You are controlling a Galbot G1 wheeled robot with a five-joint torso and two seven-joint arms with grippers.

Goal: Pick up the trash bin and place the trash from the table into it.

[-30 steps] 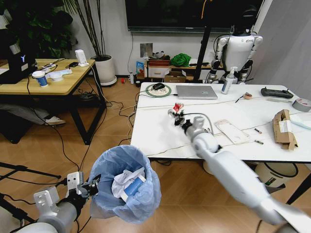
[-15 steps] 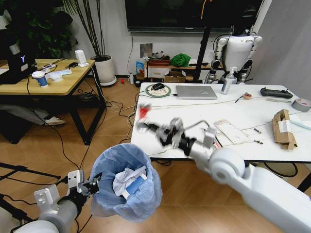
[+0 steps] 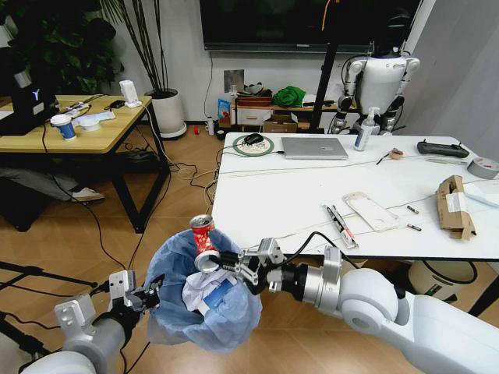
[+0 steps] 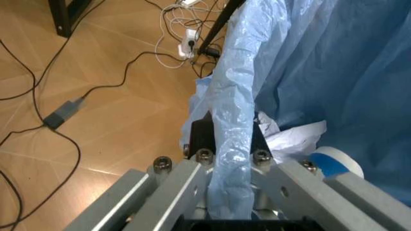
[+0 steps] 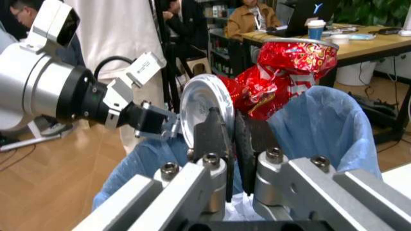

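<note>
Right gripper (image 3: 221, 261) is clamped on the crushed red-white can (image 3: 204, 237), holding it over the open mouth of the trash bin (image 3: 204, 300). The fingers (image 5: 209, 132) pinch the can low, near its silver end. The can's long axis runs roughly upright with a slight tilt, one end up, silver end down at the pads.

Left gripper (image 3: 146, 297) is closed on the bin's rim, with the blue bag (image 4: 234, 115) squeezed between its fingers, and holds the bin off the floor at the robot's lower left. Crumpled white paper (image 3: 204, 287) and a white-blue paper cup (image 3: 217, 298) lie inside the bin.

The white table (image 3: 269, 195), just beyond the bin, carries a torn cardboard box (image 3: 454, 205), a flat white packet (image 3: 373, 210), a laptop (image 3: 314, 147) and a tape roll (image 3: 484, 167). Wood floor (image 3: 168, 206) with loose cables; wooden desk (image 3: 74, 125) at far left.
</note>
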